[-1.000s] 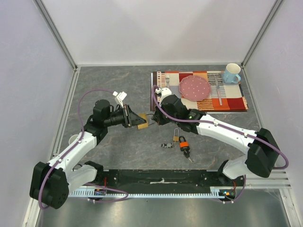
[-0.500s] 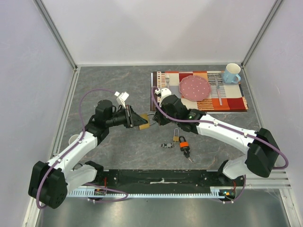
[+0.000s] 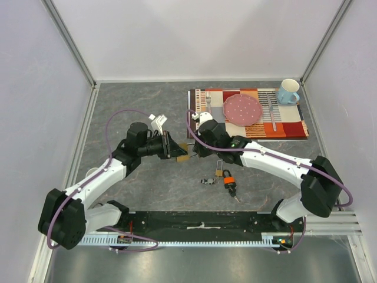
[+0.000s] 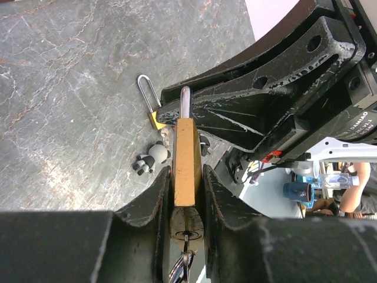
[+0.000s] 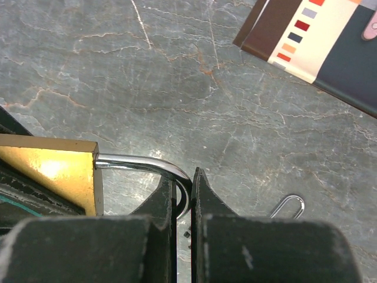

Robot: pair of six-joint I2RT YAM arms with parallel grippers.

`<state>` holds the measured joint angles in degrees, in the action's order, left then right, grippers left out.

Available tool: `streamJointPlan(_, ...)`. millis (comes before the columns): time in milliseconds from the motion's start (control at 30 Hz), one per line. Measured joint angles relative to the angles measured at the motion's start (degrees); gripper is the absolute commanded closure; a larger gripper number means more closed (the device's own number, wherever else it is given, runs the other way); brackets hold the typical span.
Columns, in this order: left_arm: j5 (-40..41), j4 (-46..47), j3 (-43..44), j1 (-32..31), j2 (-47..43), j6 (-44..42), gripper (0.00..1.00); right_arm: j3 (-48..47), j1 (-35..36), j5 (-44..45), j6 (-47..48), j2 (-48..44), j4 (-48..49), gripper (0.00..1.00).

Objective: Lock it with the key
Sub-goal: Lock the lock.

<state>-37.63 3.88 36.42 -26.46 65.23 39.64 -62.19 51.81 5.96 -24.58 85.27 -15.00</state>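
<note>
Currently on the table (image 3: 141, 106), all positions given from the striped placemat (image 3: 291, 125):

- Brass padlock (image 3: 181, 155): held in the air just off the placemat's near left corner, lying on its side with the shackle (image 5: 141, 163) pointing toward the placemat. A key (image 4: 185, 240) appears to sit in the base with a ring below it, but that part is too dark to be sure.
- Left gripper (image 3: 175, 152): to the left of that corner. Its jaws are clamped on the padlock's flat sides.
- Right gripper (image 3: 194, 148): between the padlock and the placemat's left edge. Its jaws are pressed together on the bend of the shackle.
- Small padlock (image 3: 218, 170): lies on the table on the near side of the placemat, shackle raised.
- Orange padlock (image 3: 229, 180): just beside the small one, a little nearer the arm bases.
- Small panda figure (image 3: 207, 180): just left of those two locks.
- Plate (image 3: 242, 109): pink, on the middle of the placemat.
- Fork (image 3: 208, 99): on the placemat, left of the plate.
- Knife (image 3: 272, 112): on the placemat, right of the plate.
- Mug (image 3: 287, 91): pale blue, at the placemat's far right corner.
</note>
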Motion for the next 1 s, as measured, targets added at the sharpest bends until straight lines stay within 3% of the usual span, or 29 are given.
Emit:
streamJointPlan(600, 1.73, -0.79, 4.13, -7.82, 9.81, 1.03, 0.98, 0.0, 0.0, 3.54, -0.44, -0.04, -12.39, 1.0)
streamJointPlan(1000, 5.6, -0.46, 4.13, -9.7, 2.86, 0.0, 0.98, 0.0, 0.96, 6.14, 2.73, -6.51, -11.76, 1.0)
